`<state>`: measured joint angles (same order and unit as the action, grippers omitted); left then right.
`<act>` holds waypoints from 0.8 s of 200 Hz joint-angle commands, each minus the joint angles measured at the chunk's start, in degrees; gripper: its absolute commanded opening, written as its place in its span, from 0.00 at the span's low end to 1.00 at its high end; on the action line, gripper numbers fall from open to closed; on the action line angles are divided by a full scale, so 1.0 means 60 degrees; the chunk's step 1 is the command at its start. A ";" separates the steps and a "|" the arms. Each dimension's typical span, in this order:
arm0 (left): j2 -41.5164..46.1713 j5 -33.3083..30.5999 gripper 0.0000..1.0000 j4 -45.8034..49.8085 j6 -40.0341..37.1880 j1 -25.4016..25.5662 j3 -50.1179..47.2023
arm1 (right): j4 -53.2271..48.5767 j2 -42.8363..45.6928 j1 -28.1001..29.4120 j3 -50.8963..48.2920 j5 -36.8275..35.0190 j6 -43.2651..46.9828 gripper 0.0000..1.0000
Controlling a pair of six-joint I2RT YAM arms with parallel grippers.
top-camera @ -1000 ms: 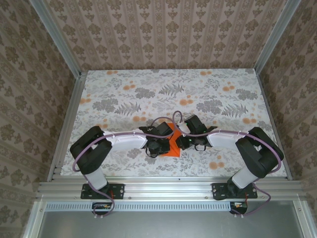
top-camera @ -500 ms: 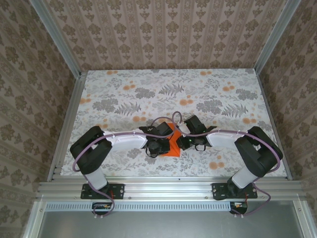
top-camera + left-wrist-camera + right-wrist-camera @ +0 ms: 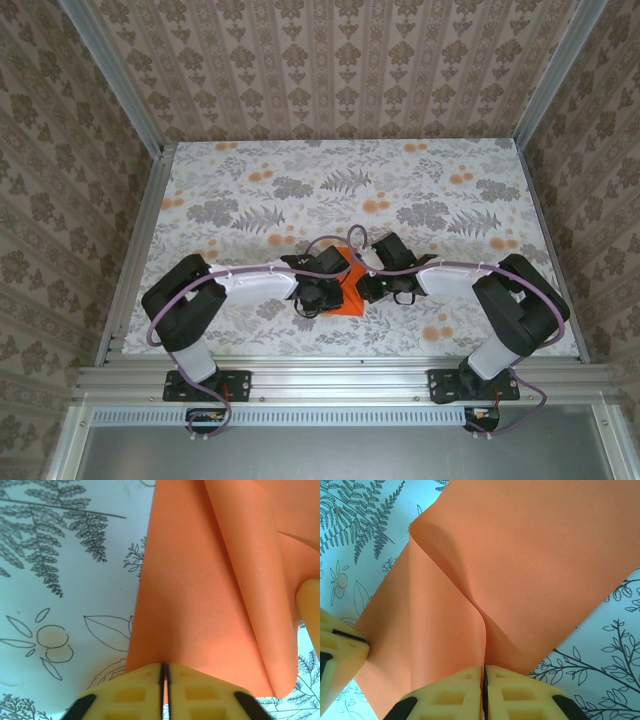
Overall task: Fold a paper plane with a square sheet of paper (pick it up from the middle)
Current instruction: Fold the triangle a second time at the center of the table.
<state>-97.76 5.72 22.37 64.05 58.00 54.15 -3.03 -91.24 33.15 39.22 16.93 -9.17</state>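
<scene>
Left gripper (image 3: 164, 667) and right gripper (image 3: 484, 670) both clench the thin bright orange paper sheet (image 3: 530, 555), bowed into soft ridges near the bench's (image 3: 250, 195) front edge.

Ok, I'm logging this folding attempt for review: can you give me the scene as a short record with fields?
paper: orange sheet of paper, creased and bowed, not lying flat
location: front middle of the floral table, between the two arms
left fingers: closed on the sheet's edge
right fingers: closed on a raised fold
plane: not yet formed
</scene>
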 commanded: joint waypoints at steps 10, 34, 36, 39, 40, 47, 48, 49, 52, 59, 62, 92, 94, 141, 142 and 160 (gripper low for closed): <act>0.0651 -0.0330 0.21 0.0130 -0.0260 -0.0030 0.0321 | -0.0231 -0.0190 -0.0046 -0.0048 -0.0083 -0.0039 0.11; 0.1158 -0.0292 0.21 -0.0475 -0.0127 -0.0185 0.0092 | -0.0212 -0.0200 -0.0047 -0.0050 -0.0053 -0.0039 0.11; 0.1182 -0.0282 0.21 -0.0549 -0.0106 -0.0202 0.0062 | -0.0198 -0.0191 -0.0046 -0.0048 -0.0035 -0.0035 0.11; 0.1229 -0.0261 0.21 -0.0665 -0.0058 -0.0247 0.0008 | -0.0197 -0.0202 -0.0046 -0.0052 -0.0038 -0.0039 0.11; 0.1239 -0.0255 0.21 -0.0710 -0.0042 -0.0255 -0.0011 | -0.0190 -0.0202 -0.0046 -0.0057 -0.0038 -0.0039 0.11; 0.1323 -0.0114 0.19 -0.1051 0.0086 -0.0357 -0.0171 | -0.0175 -0.0201 -0.0046 -0.0066 -0.0012 -0.0039 0.11; 0.1330 -0.0094 0.19 -0.1130 0.0096 -0.0375 -0.0189 | -0.0172 -0.0195 -0.0046 -0.0064 -0.0011 -0.0039 0.11; 0.1333 -0.0069 0.19 -0.1191 0.0123 -0.0392 -0.0220 | -0.0171 -0.0192 -0.0046 -0.0063 -0.0010 -0.0039 0.11; 0.1347 -0.0002 0.18 -0.1388 0.0218 -0.0434 -0.0305 | -0.0157 -0.0191 -0.0046 -0.0063 -0.0009 -0.0032 0.11; 0.1378 0.0126 0.16 -0.1920 0.0360 -0.0525 -0.0492 | -0.0150 -0.0203 -0.0046 -0.0062 0.0005 -0.0038 0.11; 0.1369 0.0188 0.16 -0.2114 0.0431 -0.0557 -0.0561 | -0.0154 -0.0203 -0.0046 -0.0062 0.0006 -0.0032 0.11; 0.1093 0.0460 0.12 -0.3421 0.0921 -0.0759 -0.0857 | -0.0140 -0.0213 -0.0046 -0.0062 0.0033 -0.0037 0.11; 0.1078 0.0485 0.12 -0.3454 0.0947 -0.0767 -0.0849 | -0.0133 -0.0206 -0.0046 -0.0073 0.0035 -0.0031 0.11; 0.0475 0.0623 0.11 -0.4357 0.1295 -0.0781 -0.0920 | -0.0100 -0.0198 -0.0046 -0.0092 0.0054 -0.0082 0.11; 0.0466 0.0626 0.11 -0.4358 0.1301 -0.0785 -0.0922 | -0.0098 -0.0200 -0.0046 -0.0092 0.0059 -0.0082 0.11; 0.0288 0.0611 0.11 -0.4289 0.1322 -0.0812 -0.0900 | -0.0096 -0.0191 -0.0048 -0.0089 0.0050 -0.0083 0.11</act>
<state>-94.59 8.75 -0.75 70.11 53.47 49.45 -2.98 -91.24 33.15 39.22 16.97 -9.17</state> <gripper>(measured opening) 0.112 0.108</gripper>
